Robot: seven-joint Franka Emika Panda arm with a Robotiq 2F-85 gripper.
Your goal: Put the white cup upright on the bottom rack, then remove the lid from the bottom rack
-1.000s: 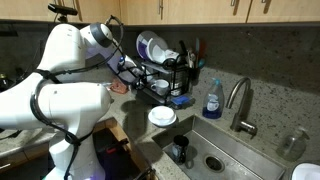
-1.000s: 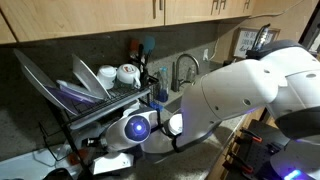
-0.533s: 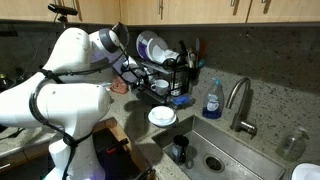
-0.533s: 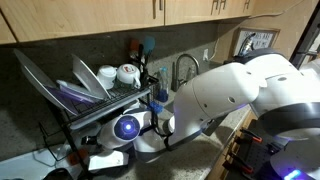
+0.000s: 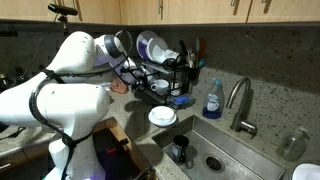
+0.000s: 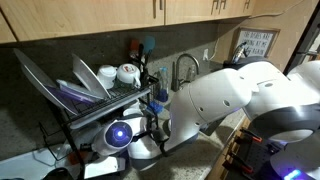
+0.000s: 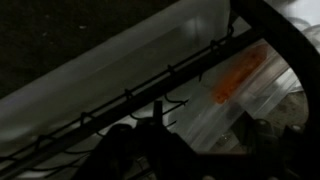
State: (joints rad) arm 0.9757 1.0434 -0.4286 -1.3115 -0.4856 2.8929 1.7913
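The black wire rack (image 5: 165, 70) stands on the counter. Its bottom rack (image 5: 160, 93) holds a small white cup. The two other small white cups (image 6: 127, 72) I can make out sit on the upper tier beside a tilted white bowl (image 6: 105, 75). My gripper (image 5: 136, 80) reaches into the lower tier from the side; the arm hides it in the other exterior view. The wrist view is dark: rack wires (image 7: 150, 90) cross a clear plastic piece with an orange mark (image 7: 235, 80), perhaps the lid. My gripper (image 7: 195, 152) shows only as dark shapes.
Plates (image 5: 150, 46) lean on the top tier. A white dish (image 5: 162, 116) lies on the counter in front of the rack. A blue soap bottle (image 5: 212, 100), a faucet (image 5: 240, 102) and the sink (image 5: 215, 155) lie beyond. My arm's white bulk (image 6: 230, 110) hides the lower tier.
The arm has pushed further towards the rack's lower tier; its lit blue ring has slid left and down in an exterior view. Nothing on the rack has visibly moved.
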